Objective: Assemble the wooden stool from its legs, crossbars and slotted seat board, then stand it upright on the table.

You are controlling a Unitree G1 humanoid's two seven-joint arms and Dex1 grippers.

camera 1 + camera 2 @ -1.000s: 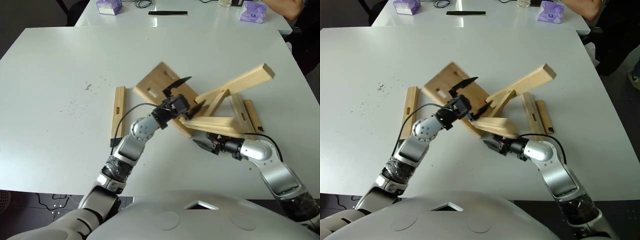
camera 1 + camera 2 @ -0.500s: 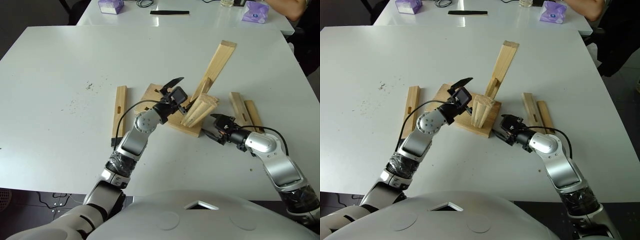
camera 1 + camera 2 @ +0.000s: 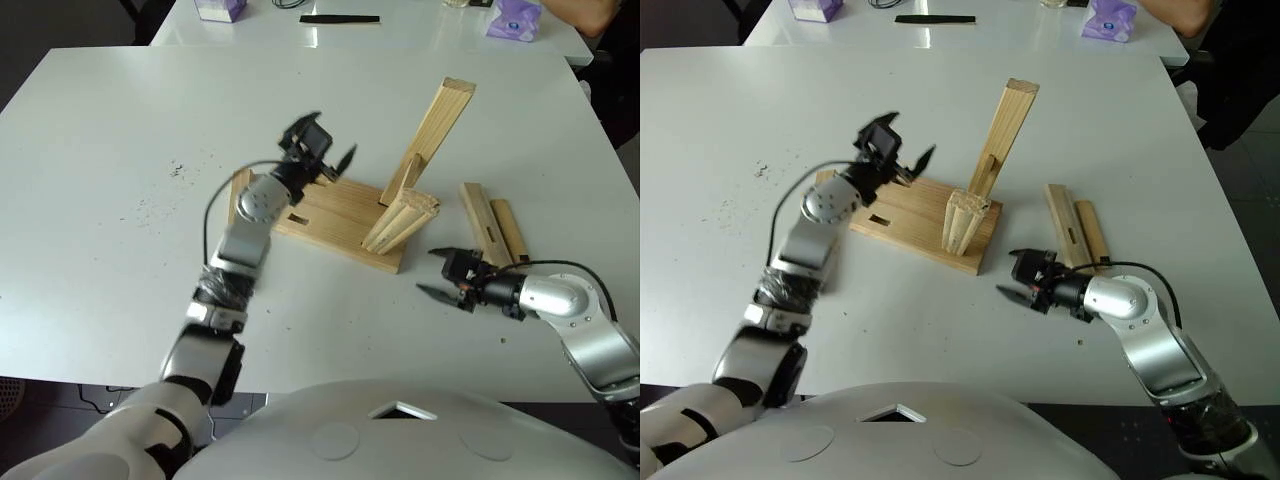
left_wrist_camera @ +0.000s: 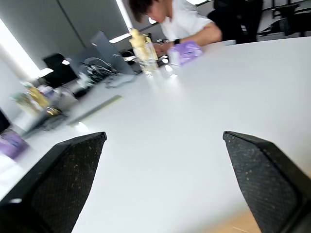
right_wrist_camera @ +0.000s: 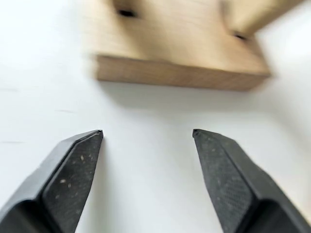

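The seat board [image 3: 335, 220] lies flat near the middle of the table [image 3: 120, 120], underside up, with part of the frame already rising from its right end: one long leg [image 3: 437, 125] stands tilted away from the robot, a shorter piece [image 3: 400, 180] leans against its foot, and a second leg [image 3: 402, 220] sits at the near right corner, slanted rather than square. Two loose pieces [image 3: 478, 222] lie side by side on the table just right of the board, and a third loose piece [image 3: 236, 188] lies off its left end, partly under the left arm. The left gripper [image 3: 322, 143] hovers over the board's far left corner, fingers spread and holding nothing; the right gripper [image 3: 428, 272] sits low over the table just off the near right corner, also spread and empty. The step in hand looks like fetching the next piece, and the right-hand pair is the natural choice for the right arm. It should be taken near mid-length so it does not swing, while the left gripper presses the board down (the standing legs look loosely seated and could topple if the board slides). Bring the end straight down into its slot, not at an angle.
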